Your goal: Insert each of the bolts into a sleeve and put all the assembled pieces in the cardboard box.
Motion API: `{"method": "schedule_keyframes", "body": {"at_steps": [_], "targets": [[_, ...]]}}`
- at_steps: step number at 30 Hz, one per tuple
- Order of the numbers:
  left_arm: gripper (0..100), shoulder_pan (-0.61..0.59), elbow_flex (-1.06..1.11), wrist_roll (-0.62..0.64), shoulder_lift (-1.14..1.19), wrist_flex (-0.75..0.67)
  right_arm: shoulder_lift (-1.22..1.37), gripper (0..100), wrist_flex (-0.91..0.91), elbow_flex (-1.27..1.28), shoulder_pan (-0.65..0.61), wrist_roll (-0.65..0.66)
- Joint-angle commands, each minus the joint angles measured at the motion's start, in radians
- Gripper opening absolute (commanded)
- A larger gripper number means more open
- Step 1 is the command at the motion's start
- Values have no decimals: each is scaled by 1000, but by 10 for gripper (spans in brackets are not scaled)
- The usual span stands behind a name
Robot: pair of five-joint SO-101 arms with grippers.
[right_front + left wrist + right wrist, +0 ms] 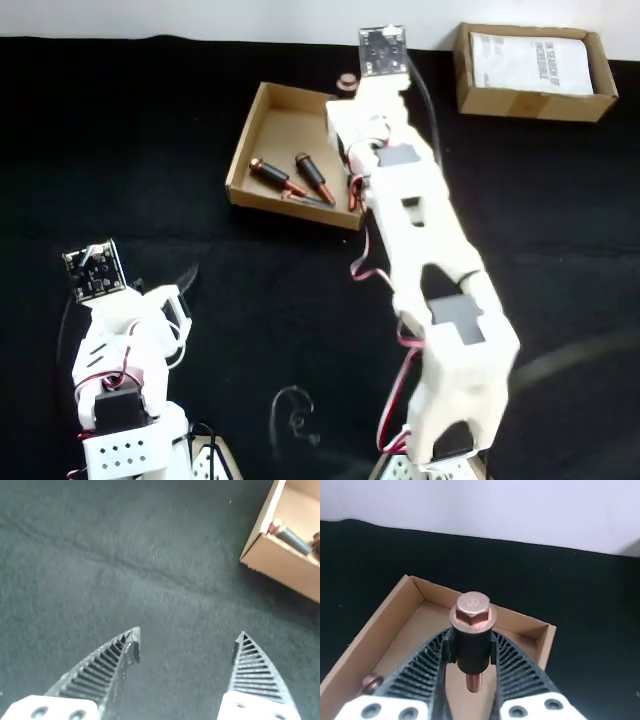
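Right gripper [471, 639] around sleeve [471, 654], bolt [471, 612] shank mostly hidden inside.

A counter [250, 300] draped in black cloth. An open cardboard box [285, 128] lies near the middle of the far edge. A second cardboard box [478, 100], holding a printed sheet [530, 62], sits at the far right corner. Two white arm bases [135, 452] stand along the near edge.

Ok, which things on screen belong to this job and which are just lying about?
Job:
- cardboard box
- assembled pieces lying in it
- another assembled piece, clamped in the right gripper over the box

Lying about:
- second box holding a printed sheet
- loose wire near the arm bases
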Motion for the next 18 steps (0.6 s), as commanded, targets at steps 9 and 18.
{"method": "schedule_keyframes", "body": {"at_steps": [9,18], "targets": [[298,-10,18,-6,-12,75,275,8,547,-535,-68,192],[298,-8,18,-6,-12,75,472,46,700,-849,-93,376]]}}
